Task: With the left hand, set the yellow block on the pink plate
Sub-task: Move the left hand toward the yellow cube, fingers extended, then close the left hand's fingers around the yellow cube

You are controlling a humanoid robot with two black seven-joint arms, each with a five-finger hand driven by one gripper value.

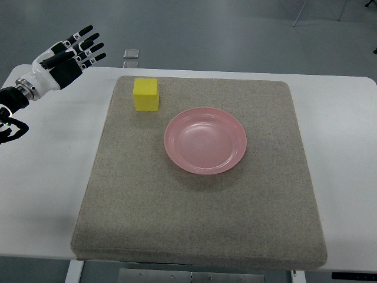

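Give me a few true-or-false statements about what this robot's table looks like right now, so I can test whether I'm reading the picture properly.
1. The yellow block lies inside the pink plate. False: it sits on the grey mat, apart from the plate, toward its upper left.
2. The left hand has its fingers spread and holds nothing. True.
3. The plate has nothing in it. True.
4. The left hand is touching the block. False: it hovers at the table's far left corner, clear of the block.
5. Both robot hands are visible. False: only the left one shows.
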